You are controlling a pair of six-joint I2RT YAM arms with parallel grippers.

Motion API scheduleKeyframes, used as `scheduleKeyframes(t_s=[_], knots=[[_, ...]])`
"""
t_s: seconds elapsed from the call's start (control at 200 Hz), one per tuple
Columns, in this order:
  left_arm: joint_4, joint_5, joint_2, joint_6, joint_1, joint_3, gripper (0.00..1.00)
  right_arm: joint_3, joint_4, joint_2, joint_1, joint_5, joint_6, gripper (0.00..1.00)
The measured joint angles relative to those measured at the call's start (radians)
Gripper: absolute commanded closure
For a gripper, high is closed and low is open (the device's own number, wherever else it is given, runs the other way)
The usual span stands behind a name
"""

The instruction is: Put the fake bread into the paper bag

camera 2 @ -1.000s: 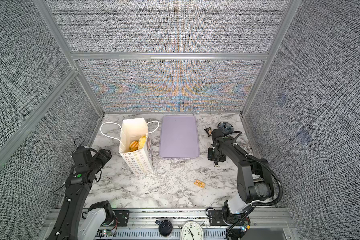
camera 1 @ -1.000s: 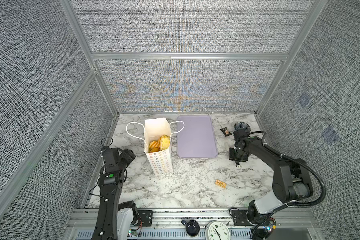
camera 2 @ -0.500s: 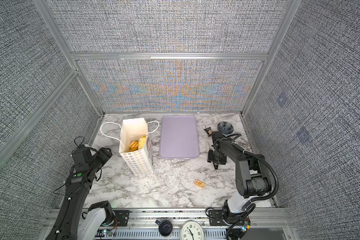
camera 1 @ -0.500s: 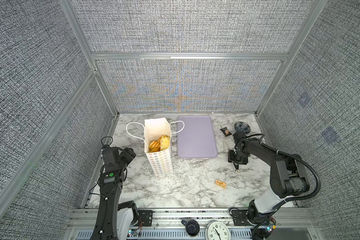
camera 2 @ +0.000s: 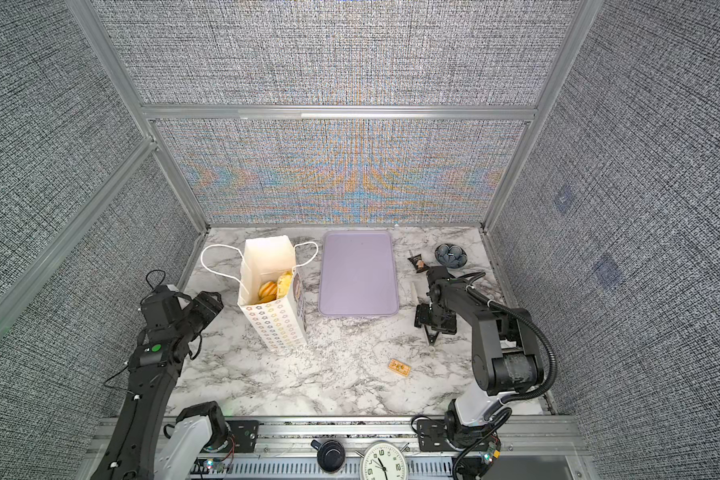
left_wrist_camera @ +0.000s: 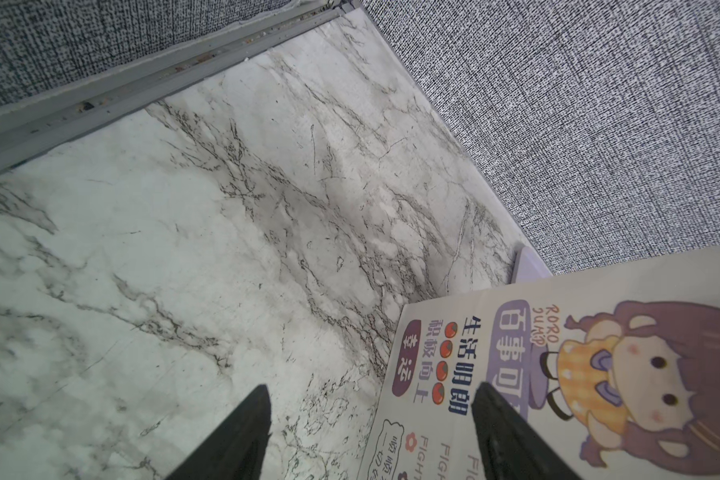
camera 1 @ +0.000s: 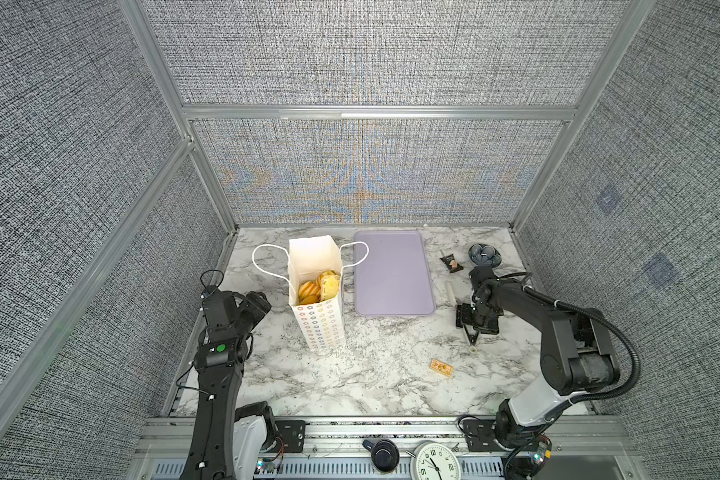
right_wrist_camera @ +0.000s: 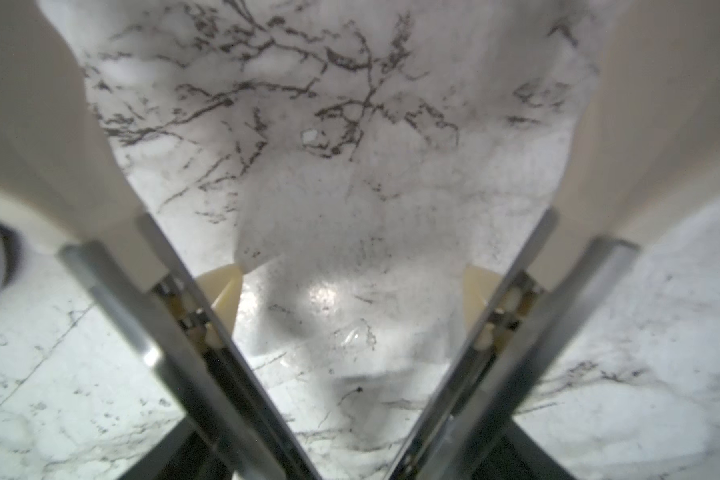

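Note:
The paper bag (camera 1: 321, 328) stands upright at the left of the marble table, white with rows of small flower rings. Several pieces of fake bread (camera 1: 320, 286) lie inside it, golden and partly hidden by its walls, seen in both top views (camera 2: 276, 286). My left gripper (camera 1: 260, 301) hovers open just left of the bag. In the left wrist view the left gripper (left_wrist_camera: 371, 385) holds nothing and has one finger in front of the bag's printed side (left_wrist_camera: 599, 374). My right gripper (camera 1: 476, 320) is low over the table right of the tray, open. Metal tongs (right_wrist_camera: 175, 332) with pale tips lie spread between its fingers.
A flat lavender tray (camera 1: 391, 274) lies right of the bag. A dark wrapped snack (camera 1: 449, 263) and a dark bowl (camera 1: 484, 254) sit at the back right. A small tan packet (camera 1: 441, 368) lies at the front right. Woven walls enclose three sides. A clock (camera 1: 435, 461) stands at the front rail.
The right gripper has spread its jaws wider and shifted a little toward the table's front. The left arm has risen slightly; the bag and the bread have not moved.

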Motion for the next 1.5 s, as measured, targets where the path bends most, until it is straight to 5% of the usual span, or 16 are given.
scheduleKeyframes(t_s=[0.345,0.565,0.62,0.745,0.925,1.115,1.496], knots=[[-0.045,-0.021,0.012,0.019,0.0,0.078,0.22,-0.018,-0.021,-0.155,0.0,0.006,0.015,0.12],[-0.082,-0.055,0.048,0.03,0.0,0.156,0.12,-0.016,-0.033,-0.336,0.0,0.059,0.024,0.12],[-0.084,-0.081,0.057,0.045,0.0,0.173,0.02,-0.01,-0.028,-0.395,0.0,0.089,0.029,0.11],[-0.043,-0.154,0.062,0.032,0.0,0.161,0.02,0.001,0.025,-0.525,0.0,0.166,0.038,0.01],[0.172,-0.208,0.004,0.053,0.0,0.008,0.02,-0.122,0.262,-0.679,0.0,0.169,-0.041,0.01],[0.506,-0.255,-0.026,0.185,0.0,-0.177,0.02,-0.426,0.637,-0.773,-0.002,0.235,-0.126,0.01],[0.821,-0.313,0.367,0.414,0.0,-0.282,0.01,-0.609,1.123,-0.47,-0.008,0.377,-0.261,0.01]])
